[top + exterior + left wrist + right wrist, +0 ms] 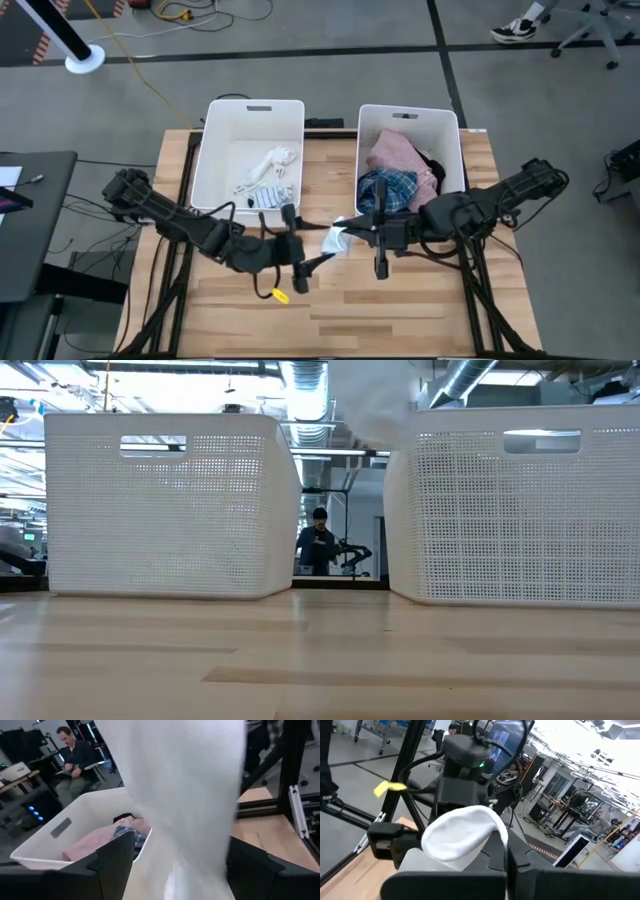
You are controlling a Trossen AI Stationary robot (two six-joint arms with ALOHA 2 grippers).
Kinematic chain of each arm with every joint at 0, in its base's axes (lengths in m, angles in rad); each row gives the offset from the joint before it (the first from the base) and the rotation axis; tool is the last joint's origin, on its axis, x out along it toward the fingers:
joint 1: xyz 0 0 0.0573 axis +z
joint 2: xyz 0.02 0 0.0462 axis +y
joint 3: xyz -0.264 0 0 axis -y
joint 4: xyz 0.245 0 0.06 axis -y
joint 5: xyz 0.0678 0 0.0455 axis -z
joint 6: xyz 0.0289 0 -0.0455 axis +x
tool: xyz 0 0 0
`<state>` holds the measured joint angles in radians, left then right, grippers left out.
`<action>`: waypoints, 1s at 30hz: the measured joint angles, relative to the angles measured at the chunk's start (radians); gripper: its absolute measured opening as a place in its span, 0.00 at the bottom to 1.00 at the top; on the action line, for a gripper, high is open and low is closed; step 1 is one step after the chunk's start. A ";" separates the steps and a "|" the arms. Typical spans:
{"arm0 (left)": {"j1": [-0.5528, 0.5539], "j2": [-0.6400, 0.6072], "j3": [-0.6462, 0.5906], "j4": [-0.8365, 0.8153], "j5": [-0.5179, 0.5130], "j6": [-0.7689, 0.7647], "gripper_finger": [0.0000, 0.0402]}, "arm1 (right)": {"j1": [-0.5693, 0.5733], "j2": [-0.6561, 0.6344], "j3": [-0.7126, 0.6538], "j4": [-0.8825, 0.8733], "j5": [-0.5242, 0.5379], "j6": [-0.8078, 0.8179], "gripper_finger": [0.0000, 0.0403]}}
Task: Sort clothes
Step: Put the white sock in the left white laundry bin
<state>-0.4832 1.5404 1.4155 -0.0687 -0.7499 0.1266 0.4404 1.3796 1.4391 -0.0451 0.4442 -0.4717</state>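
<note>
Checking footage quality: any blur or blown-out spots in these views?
Left wrist view: the white sock is a close, blurred smear. Low view: ceiling lights behind the tubs are blown out. Right wrist view: bright glare at upper right. High view: evenly lit, sharp.

I saw a light wooden table (400, 310) carrying two white tubs side by side along its far edge. The left tub (225, 150) stood just beside the right tub (448, 135), with a narrow strip of bare wood between them. A small yellow tag (281, 296) hung from a cable on my left arm, well in front of the left tub.
</note>
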 joint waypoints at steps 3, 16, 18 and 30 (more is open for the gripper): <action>0.003 0.000 0.000 0.031 0.009 0.016 0.68 | 0.000 0.000 0.000 -0.012 0.000 0.001 0.00; 0.016 -0.001 0.000 -0.130 -0.039 0.039 0.18 | 0.024 0.000 0.000 -0.052 0.001 0.008 0.00; 0.016 -0.001 0.000 -0.159 -0.044 0.051 0.10 | 0.027 0.000 0.000 -0.059 0.006 0.009 0.00; 0.016 -0.038 0.000 -0.239 -0.092 0.217 0.01 | 0.071 0.000 0.000 -0.232 0.011 0.177 0.07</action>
<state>-0.4675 1.5019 1.4155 -0.3076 -0.8423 0.3432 0.5116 1.3800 1.4391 -0.2771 0.4557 -0.2943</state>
